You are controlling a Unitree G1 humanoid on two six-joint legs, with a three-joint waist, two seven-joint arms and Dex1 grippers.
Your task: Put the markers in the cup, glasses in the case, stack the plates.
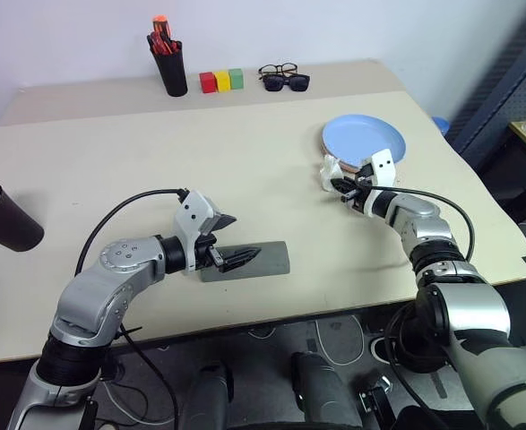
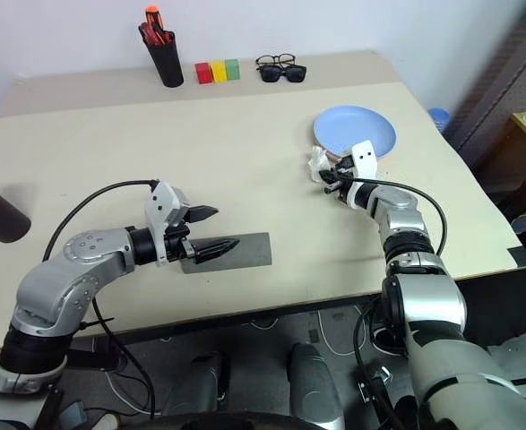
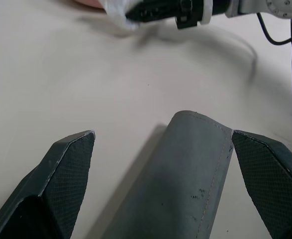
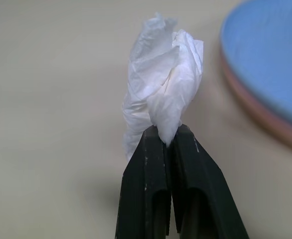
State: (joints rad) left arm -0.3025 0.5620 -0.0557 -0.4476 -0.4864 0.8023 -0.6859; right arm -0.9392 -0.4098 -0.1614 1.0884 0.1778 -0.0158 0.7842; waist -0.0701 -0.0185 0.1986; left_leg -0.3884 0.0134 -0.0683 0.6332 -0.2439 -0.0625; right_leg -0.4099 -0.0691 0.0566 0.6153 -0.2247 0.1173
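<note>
A broad beige tabletop (image 1: 245, 161) carries everything. Toward its right edge the light blue round plastic plate (image 1: 364, 137) sits stacked on the salmon pink plate (image 4: 265, 117), whose rim peeks out beneath. Near the front lies the grey felt-like rectangular glasses case (image 1: 261, 260), closed, with the left gripper (image 1: 230, 240) at its end, fingers spread wide on either side. The wide black tapered plastic cup (image 1: 3, 218) stands at the far left edge. Just beside the plates, the right gripper (image 4: 168, 142) has its fingers pressed together, pinching a crumpled white tissue (image 4: 160, 94).
</note>
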